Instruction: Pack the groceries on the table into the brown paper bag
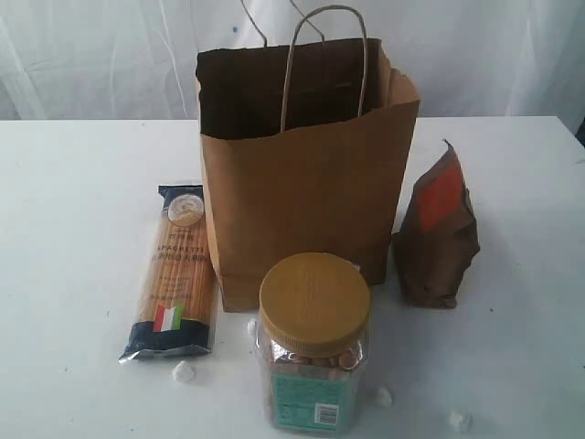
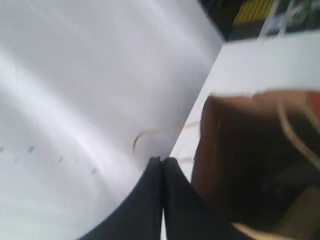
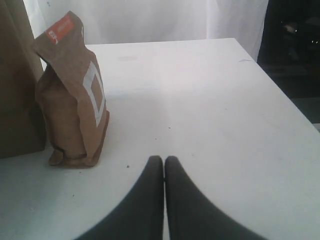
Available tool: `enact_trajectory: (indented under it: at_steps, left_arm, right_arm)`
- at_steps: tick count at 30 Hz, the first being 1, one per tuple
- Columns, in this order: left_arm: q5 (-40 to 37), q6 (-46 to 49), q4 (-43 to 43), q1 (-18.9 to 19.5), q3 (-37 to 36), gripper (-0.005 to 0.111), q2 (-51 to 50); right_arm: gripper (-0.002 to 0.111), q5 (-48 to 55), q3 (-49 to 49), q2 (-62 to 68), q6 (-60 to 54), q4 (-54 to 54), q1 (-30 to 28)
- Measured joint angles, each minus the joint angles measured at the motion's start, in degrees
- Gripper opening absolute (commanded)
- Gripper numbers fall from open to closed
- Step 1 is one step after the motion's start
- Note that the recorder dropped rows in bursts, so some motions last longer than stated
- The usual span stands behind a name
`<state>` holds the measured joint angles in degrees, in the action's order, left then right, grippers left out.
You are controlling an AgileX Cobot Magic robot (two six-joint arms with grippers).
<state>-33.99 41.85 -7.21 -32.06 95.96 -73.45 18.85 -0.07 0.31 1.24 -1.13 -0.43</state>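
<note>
My right gripper (image 3: 163,159) was shut and empty above the table (image 3: 200,100). The brown orange-labelled pouch (image 3: 70,100) stood upright just beside the brown paper bag (image 3: 15,100), nearer this arm than my left gripper (image 2: 162,160), likewise shut.

— What else is lying about?
— Small white lumps (image 1: 184,371), four that I can count: one on my left, one nearer the middle, two on my right, all apart from each other.
— And behind?
— A white curtain (image 1: 91,55), hanging in folds. The left wrist view also catches a blurred yellow-and-black striped thing (image 2: 255,10) far off.
</note>
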Motion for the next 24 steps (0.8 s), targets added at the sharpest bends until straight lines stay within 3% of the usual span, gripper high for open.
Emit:
enact_trajectory:
  at_steps: [1, 2, 4, 6, 7, 10, 11, 12, 13, 15, 17, 21, 24]
  left_arm:
    - [-2.23, -3.32, 6.54, 0.13, 0.0, 0.0, 0.14]
    - [-6.22, -10.42, 18.75, 1.56, -0.63, 0.0, -0.31]
    - [-7.4, -18.28, 28.32, 4.65, -3.23, 0.0, -1.14]
    - [-7.04, -27.22, 36.34, 9.98, -7.43, 0.0, -2.52]
    - [-4.89, -36.23, 39.73, 16.12, -12.45, 0.0, -3.83]
    - [-0.76, -48.35, 39.37, 26.48, -21.79, 0.0, -5.99]
    - [0.32, -55.71, 37.9, 33.43, -28.92, 0.0, -7.83]
    - [0.62, -57.68, 37.41, 36.61, -32.52, 0.0, -8.79]
    - [2.96, -61.06, 36.02, 42.09, -39.73, 0.0, -10.14]
    - [9.58, -64.55, 32.33, 47.36, -48.63, 0.0, -10.09]
    - [17.68, -65.47, 30.5, 49.18, -54.61, 0.0, -8.11]
    - [32.96, -67.47, 28.79, 49.33, -61.87, 0.0, -0.4]
    - [37.43, -71.47, 28.17, 49.33, -62.95, 0.0, 6.32]
  right_arm:
    - [0.0, 0.0, 0.0, 0.0, 0.0, 0.0, 0.0]
    - [0.0, 0.0, 0.0, 0.0, 0.0, 0.0, 0.0]
    - [0.0, 0.0, 0.0, 0.0, 0.0, 0.0, 0.0]
    - [0.0, 0.0, 0.0, 0.0, 0.0, 0.0, 0.0]
    - [0.0, 0.0, 0.0, 0.0, 0.0, 0.0, 0.0]
    - [0.0, 0.0, 0.0, 0.0, 0.0, 0.0, 0.0]
    - [0.0, 0.0, 0.0, 0.0, 0.0, 0.0, 0.0]
    - [0.0, 0.0, 0.0, 0.0, 0.0, 0.0, 0.0]
    - [0.0, 0.0, 0.0, 0.0, 0.0, 0.0, 0.0]
    - [0.0, 0.0, 0.0, 0.0, 0.0, 0.0, 0.0]
    - [0.0, 0.0, 0.0, 0.0, 0.0, 0.0, 0.0]
    - [0.0, 0.0, 0.0, 0.0, 0.0, 0.0, 0.0]
    - [0.0, 0.0, 0.0, 0.0, 0.0, 0.0, 0.0]
